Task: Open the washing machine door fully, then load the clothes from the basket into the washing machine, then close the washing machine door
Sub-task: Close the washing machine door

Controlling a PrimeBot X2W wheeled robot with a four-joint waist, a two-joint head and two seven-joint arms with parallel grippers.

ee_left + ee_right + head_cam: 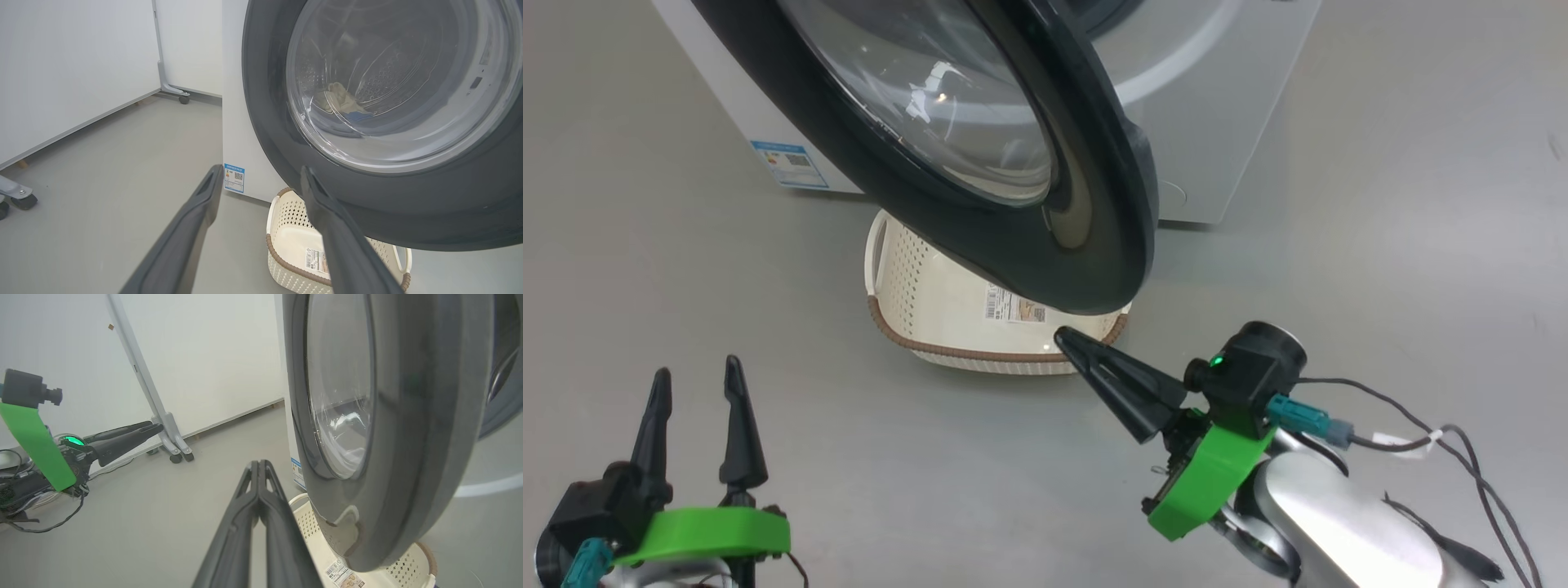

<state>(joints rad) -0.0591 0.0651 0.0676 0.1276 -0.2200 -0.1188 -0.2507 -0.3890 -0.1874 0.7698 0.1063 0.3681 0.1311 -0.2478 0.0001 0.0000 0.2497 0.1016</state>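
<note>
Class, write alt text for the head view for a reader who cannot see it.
The washing machine door, black-rimmed with a glass window, stands open over a cream basket. The shut right gripper points toward the door's lower edge; the open left gripper hovers at lower left.

Both jaws are pairs of long, matte, dark grey fingers (184,241) that taper to blunt points, each grooved along its length. Behind the left jaws sit a curved bright green bracket (715,531), a black block (600,502) and a teal plug (587,563). The right jaws carry a similar green plate (1213,474), topped by a boxy black camera (1254,367) with a round lens barrel and a small green lamp (1217,360). A teal connector (1298,415) feeds a thin black cable (1364,441) bearing a white tag (1417,441). The forearm (1339,523) is a smooth silver shell.
</note>
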